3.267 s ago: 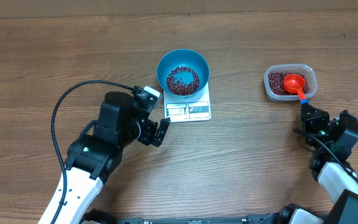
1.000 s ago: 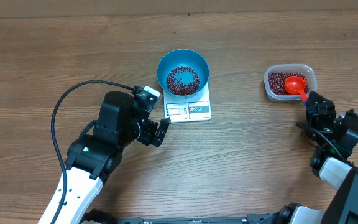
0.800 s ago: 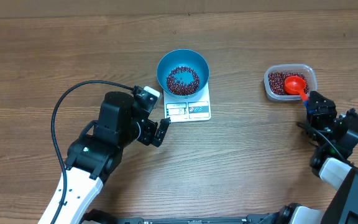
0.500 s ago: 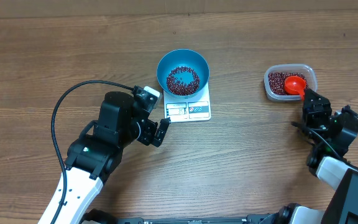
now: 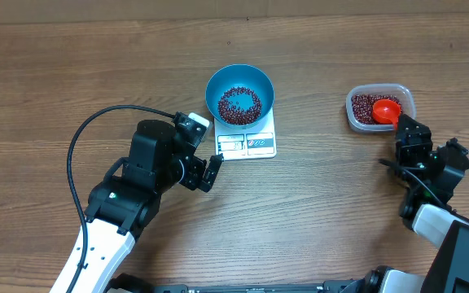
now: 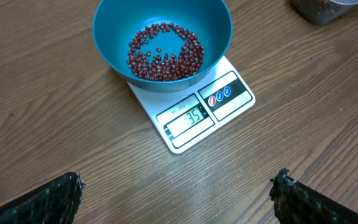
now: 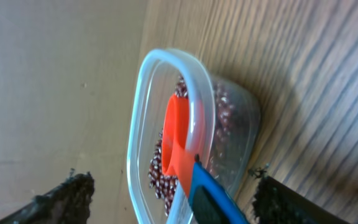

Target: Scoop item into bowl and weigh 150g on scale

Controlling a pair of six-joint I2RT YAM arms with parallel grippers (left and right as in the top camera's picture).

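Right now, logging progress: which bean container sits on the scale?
The blue bowl, atop the white scale; the clear tub, holding the red scoop, sits off it.

A wooden bench [image 5: 324,203] fills nearly all of the overhead view. Its brown top is streaked with darker grain running from left to right. Along the far side the wood ends in a straight edge, and beyond it lies a paler tan strip [image 5: 137,6], plain and unmarked. Whether that is a wall or a board cannot be told. From the right wrist camera a flat beige surface [image 7: 55,81] stands past the bench edge. The light is soft and even, leaving only faint, blurred shadows on the wood.
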